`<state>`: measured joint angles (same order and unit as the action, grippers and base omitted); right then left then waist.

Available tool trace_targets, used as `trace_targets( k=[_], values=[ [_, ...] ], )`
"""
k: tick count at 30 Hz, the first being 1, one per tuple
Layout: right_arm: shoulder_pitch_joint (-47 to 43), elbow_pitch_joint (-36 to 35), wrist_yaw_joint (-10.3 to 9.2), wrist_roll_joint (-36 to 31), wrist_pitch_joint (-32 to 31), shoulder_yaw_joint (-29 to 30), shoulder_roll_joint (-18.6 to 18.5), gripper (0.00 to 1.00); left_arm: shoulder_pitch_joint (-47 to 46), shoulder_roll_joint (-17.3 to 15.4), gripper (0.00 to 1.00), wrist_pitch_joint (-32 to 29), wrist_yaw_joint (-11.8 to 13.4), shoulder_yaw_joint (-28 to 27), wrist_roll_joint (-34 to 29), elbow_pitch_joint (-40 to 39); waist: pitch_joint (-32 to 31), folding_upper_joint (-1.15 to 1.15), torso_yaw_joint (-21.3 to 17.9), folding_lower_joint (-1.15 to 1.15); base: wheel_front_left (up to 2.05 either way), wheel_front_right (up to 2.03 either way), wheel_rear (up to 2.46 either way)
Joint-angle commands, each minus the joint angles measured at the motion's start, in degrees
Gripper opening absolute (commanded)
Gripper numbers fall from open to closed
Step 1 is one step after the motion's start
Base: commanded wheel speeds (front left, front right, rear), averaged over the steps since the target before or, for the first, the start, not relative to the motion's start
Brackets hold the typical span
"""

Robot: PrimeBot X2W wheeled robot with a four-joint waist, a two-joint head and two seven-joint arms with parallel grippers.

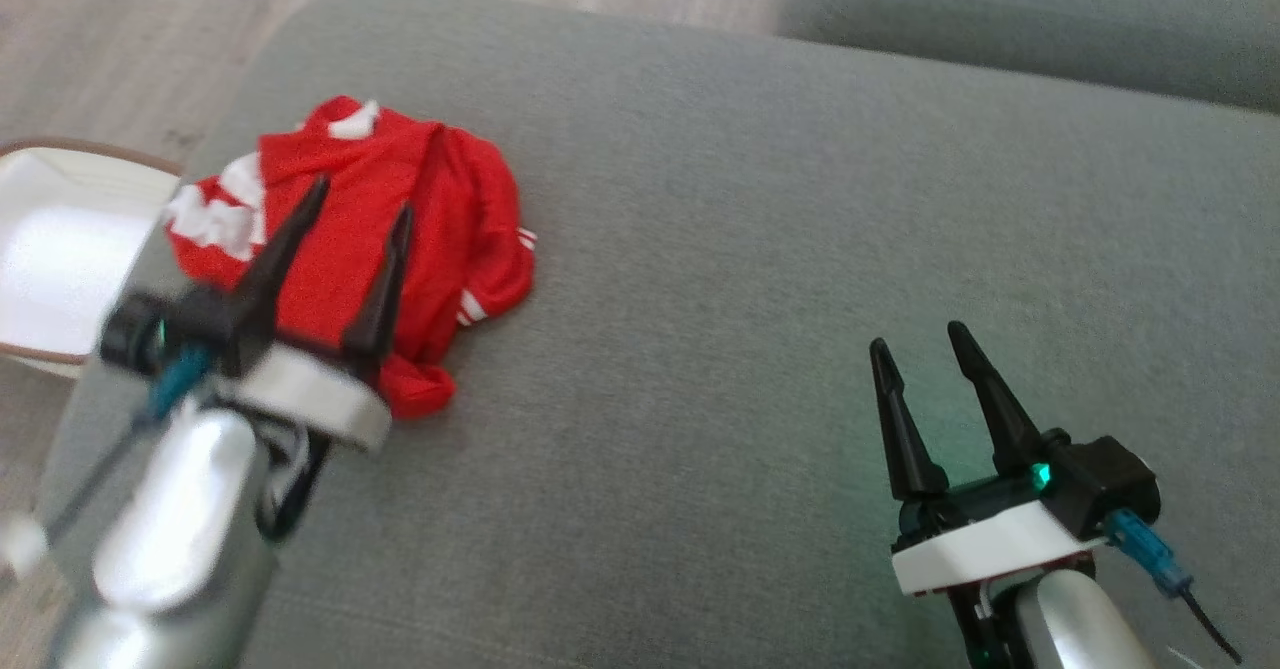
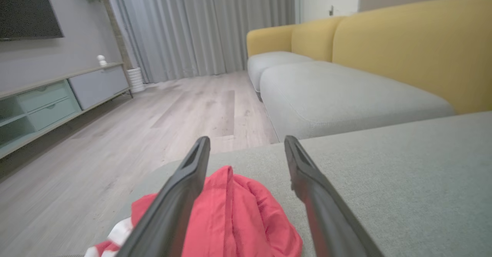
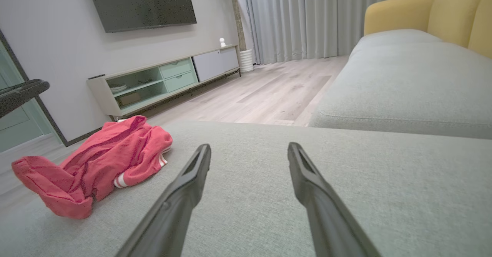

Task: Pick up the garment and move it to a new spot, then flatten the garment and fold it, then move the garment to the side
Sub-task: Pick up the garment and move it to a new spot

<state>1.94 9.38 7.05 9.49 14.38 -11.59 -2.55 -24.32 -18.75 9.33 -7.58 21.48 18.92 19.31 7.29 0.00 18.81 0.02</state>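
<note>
Head view: red garment [image 1: 465,199] lies crumpled at the left end of the grey cushion [image 1: 750,249], its white markings [image 1: 215,214] too bunched and blurred to read as lettering. Left gripper [image 1: 365,195] sits over it, jaws wide and empty, fingers hiding part of the cloth; right gripper [image 1: 917,336] is also wide and empty, well apart over bare cushion. White container [image 1: 50,249] at the left edge is cut off by the frame.
</note>
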Motion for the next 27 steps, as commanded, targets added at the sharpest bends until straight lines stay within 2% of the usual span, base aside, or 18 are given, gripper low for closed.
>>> trace_targets(
  k=[1,6,11,15,19,26,27],
  values=[
    [2.0,-1.8,0.44,-0.5,0.6,-1.3,-0.3,1.0,-4.5,-2.8,1.0,-1.2,0.1,-0.6,1.5,-0.6,2.3,0.0,-2.3,-0.02,0.0,0.0,0.0],
    [3.9,-2.0,0.44,-1.1,0.6,-1.8,-0.3,1.0,-16.3,-9.4,1.0,-9.0,0.1,10.1,8.9,4.9,5.3,0.0,-5.3,-0.02,0.0,0.0,0.0],
    [5.7,-2.1,0.44,-1.5,0.6,-2.1,-0.3,1.0,-23.8,-14.1,1.0,-15.7,0.1,17.2,16.0,10.8,8.2,0.0,-8.3,-0.02,0.0,0.0,0.0],
    [6.5,-2.3,0.44,-1.4,0.6,-1.8,-0.3,1.0,-27.5,-17.2,1.0,-19.6,0.1,21.3,17.6,15.7,9.8,0.0,-9.9,-0.02,0.0,0.0,0.0],
    [6.5,-2.3,0.44,-1.4,0.6,-1.5,-0.3,1.0,-29.7,-18.0,1.0,-21.1,0.1,22.5,18.3,21.2,10.5,0.0,-10.5,-0.02,0.0,0.0,0.0],
    [6.5,-2.1,0.44,-1.6,0.6,-1.1,-0.3,1.0,-30.6,-16.2,1.0,-22.5,0.1,24.0,21.2,25.7,10.8,0.0,-10.3,-0.02,0.0,0.0,0.0],
    [6.6,-2.0,0.44,-1.6,0.6,-1.1,-0.3,1.0,-30.7,-15.9,0.86,-22.5,0.1,24.3,22.0,26.0,10.8,0.0,-10.2,-0.02,0.0,0.0,0.0]
  ],
)
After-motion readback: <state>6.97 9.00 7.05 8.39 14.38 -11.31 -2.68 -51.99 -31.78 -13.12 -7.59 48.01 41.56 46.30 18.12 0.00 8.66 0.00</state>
